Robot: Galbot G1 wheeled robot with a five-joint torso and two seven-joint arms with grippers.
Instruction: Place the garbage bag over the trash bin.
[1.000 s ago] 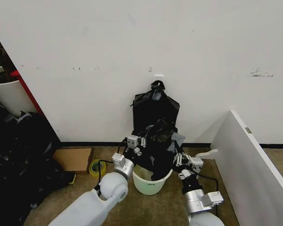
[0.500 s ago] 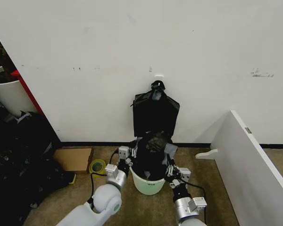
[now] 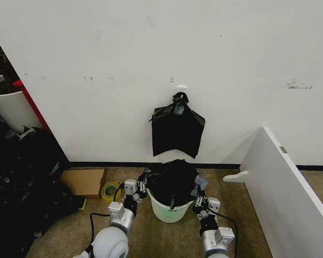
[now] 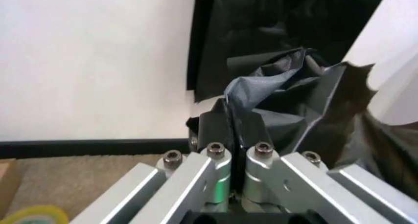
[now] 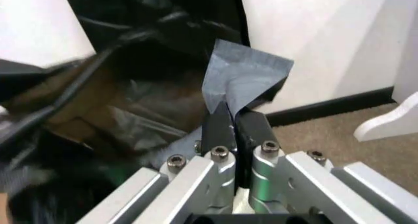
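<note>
The garbage bag (image 3: pixel 172 180) is crinkled black plastic, draped over the top of the small white trash bin (image 3: pixel 171 210) on the floor by the wall. My left gripper (image 3: pixel 141 185) is at the bin's left side, shut on the bag's edge (image 4: pixel 261 94). At the bin's right side my right gripper (image 3: pixel 198 194) is shut on the bag's opposite edge (image 5: pixel 238 82). In both wrist views a flap of plastic sticks out from between the closed fingers. The room's white wall (image 4: pixel 398 94) shows beside the bag in the left wrist view.
A flat black bag with a knotted top (image 3: pixel 176 130) hangs on the wall right behind the bin. A yellow tape roll (image 3: pixel 111 190) and a cardboard piece (image 3: pixel 85 181) lie at the left. A white panel (image 3: pixel 285 188) stands at the right, dark clutter (image 3: pixel 21 177) at far left.
Both grippers have come down and back with the bag. It went from a raised bunch above the bin to lying low over the bin's rim.
</note>
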